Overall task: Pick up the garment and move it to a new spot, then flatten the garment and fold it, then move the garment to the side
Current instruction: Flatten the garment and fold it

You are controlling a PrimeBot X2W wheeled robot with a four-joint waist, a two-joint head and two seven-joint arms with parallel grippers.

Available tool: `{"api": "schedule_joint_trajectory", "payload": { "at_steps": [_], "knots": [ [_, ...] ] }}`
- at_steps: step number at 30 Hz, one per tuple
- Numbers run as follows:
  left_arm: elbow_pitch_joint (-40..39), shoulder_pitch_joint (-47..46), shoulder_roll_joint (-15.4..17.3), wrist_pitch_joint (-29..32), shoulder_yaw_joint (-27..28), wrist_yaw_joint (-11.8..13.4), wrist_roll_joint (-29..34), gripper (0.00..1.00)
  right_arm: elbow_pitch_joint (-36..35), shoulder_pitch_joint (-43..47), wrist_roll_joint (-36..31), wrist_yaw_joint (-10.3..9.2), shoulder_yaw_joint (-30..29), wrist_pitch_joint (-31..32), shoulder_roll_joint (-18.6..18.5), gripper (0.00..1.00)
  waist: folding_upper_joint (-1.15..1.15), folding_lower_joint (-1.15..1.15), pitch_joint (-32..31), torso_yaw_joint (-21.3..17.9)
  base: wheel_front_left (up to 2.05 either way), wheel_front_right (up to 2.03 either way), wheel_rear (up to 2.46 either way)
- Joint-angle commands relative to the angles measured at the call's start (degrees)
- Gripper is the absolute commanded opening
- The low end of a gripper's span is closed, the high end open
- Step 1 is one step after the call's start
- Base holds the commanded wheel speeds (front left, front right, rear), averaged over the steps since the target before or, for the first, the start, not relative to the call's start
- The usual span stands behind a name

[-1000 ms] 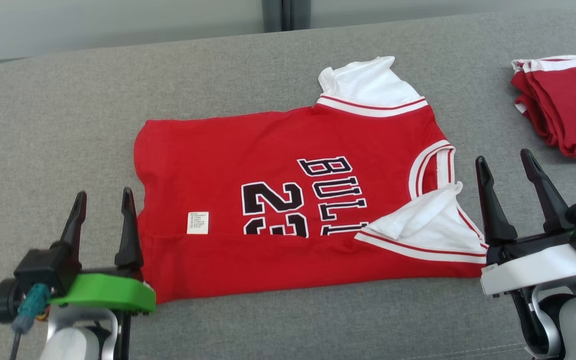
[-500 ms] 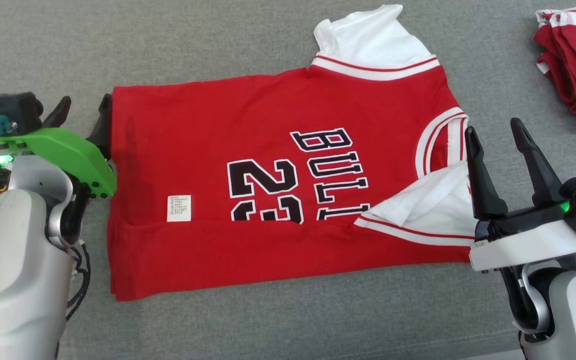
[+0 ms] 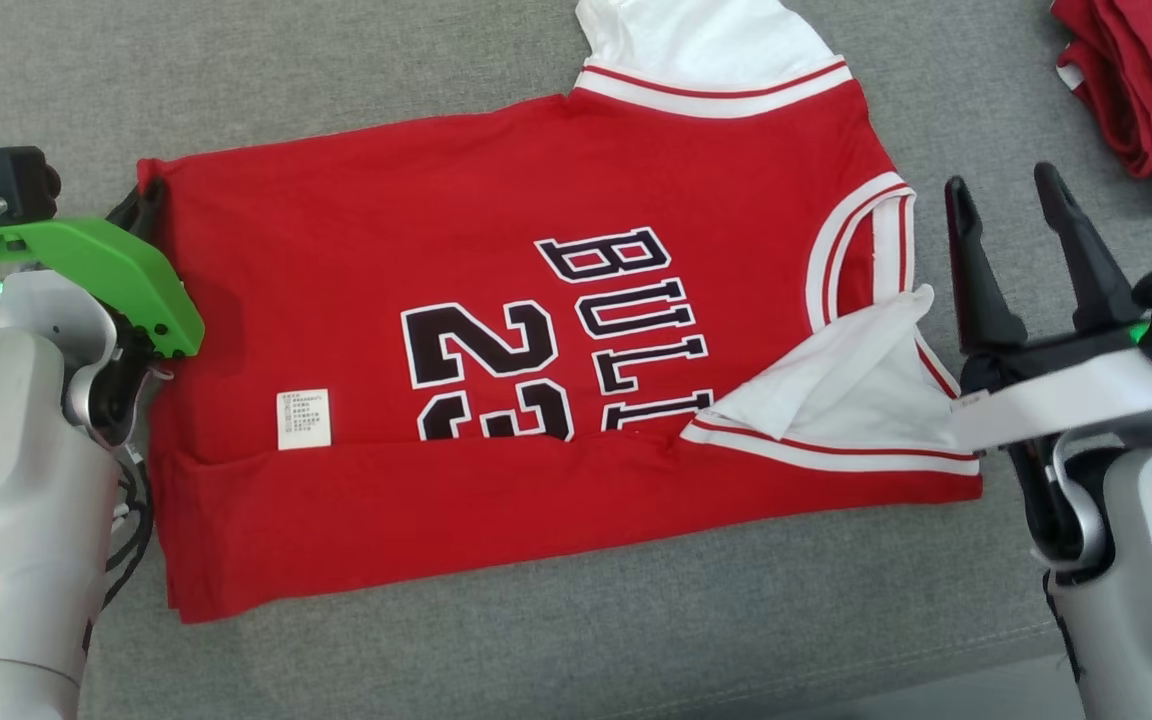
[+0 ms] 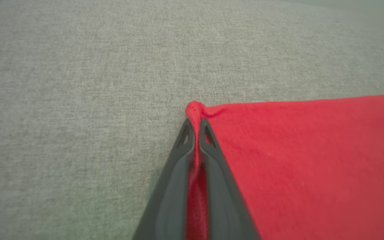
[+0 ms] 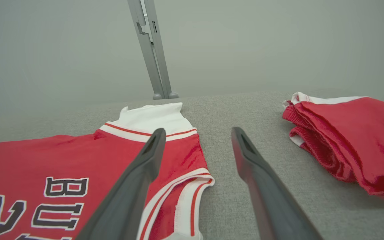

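Note:
The garment [image 3: 436,230] is a red jersey with white sleeves and black lettering. It lies spread on the grey cushioned surface [image 3: 536,650], its near strip folded over. My left gripper [image 3: 141,200] is shut on the garment's far left corner. In the left wrist view the left gripper [image 4: 195,125] pinches a small ridge of the garment [image 4: 312,160] between its fingers. My right gripper [image 3: 1001,180] hovers open just right of the neckline, holding nothing. In the right wrist view the right gripper [image 5: 198,130] spans bare cushion beside the garment's [image 5: 78,153] collar.
A second, folded red and white garment [image 3: 1146,90] lies at the far right, also seen as a pile [image 5: 348,140] right of my right fingers. The cushion's front edge [image 3: 936,690] runs along the lower right. A metal post [image 5: 152,50] stands behind against a pale wall.
The head camera has tilted down and the picture shifted. My left arm went from the near left corner to the far left corner, and its gripper shut on the cloth. The right gripper stayed open.

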Motion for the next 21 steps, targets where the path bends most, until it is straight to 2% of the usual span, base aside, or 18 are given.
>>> {"api": "schedule_joint_trajectory", "payload": {
  "at_steps": [1,5,11,16,21],
  "knots": [
    [0.8,-0.3,0.0,-0.5,-0.9,0.1,-0.7,0.0,2.0,-3.2,1.1,-0.1,0.3,-0.3,-0.9,1.0,0.0,0.0,-0.3,0.6,0.0,0.0,0.0],
    [1.3,-1.9,-1.2,-2.5,-3.4,0.0,-1.8,0.0,10.6,-12.3,3.5,-0.1,1.7,0.4,-3.9,1.0,0.0,0.0,-0.1,2.7,0.0,0.0,0.0],
    [1.8,-5.9,-4.9,-4.6,-7.7,0.0,-3.4,0.0,24.9,-26.3,6.3,-0.09,5.4,1.9,-7.7,1.0,0.0,0.0,2.9,8.4,0.0,0.0,0.0],
    [2.5,-9.4,-7.9,-6.4,-11.6,0.0,-5.0,0.0,36.3,-37.2,7.7,-0.09,9.5,5.4,-9.8,1.0,0.0,0.0,6.0,12.5,0.0,0.0,0.0],
    [3.9,-11.4,-9.3,-8.2,-14.7,0.0,-7.1,0.0,46.1,-44.8,7.9,-0.09,12.3,8.7,-10.1,1.0,0.0,0.0,7.6,14.5,0.0,0.0,0.0]
  ]
}}
